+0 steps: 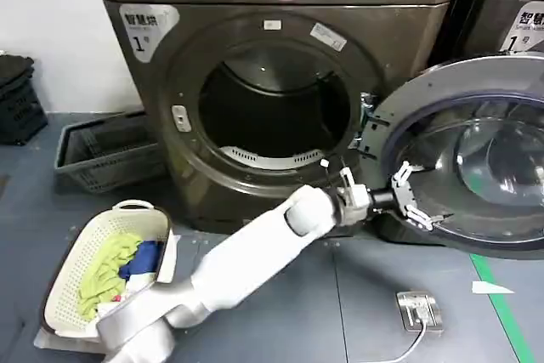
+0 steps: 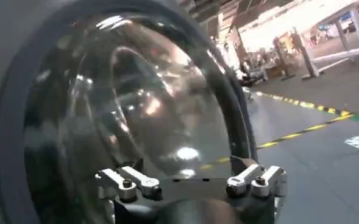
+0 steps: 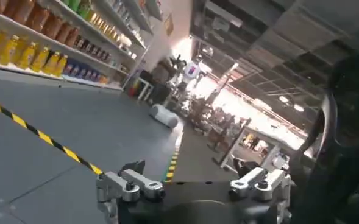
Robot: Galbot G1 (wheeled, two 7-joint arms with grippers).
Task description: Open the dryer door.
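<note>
One arm at work: left gripper (image 1: 408, 195) spread wide, nothing held, just at inner glass of dryer door (image 1: 476, 155). Door swung fully right, drum (image 1: 274, 101) exposed. Risk: further push strains hinge (image 1: 367, 129). Right gripper (image 3: 194, 185) spread, idle.

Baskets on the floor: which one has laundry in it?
The white basket nearest the robot, holding green and blue cloth. The grey basket beside the dryer shows nothing inside.

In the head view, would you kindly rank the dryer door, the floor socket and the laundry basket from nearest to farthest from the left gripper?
1. Dryer door: swung open, right at the left gripper.
2. Floor socket: on the floor below.
3. Laundry basket: far left.
</note>
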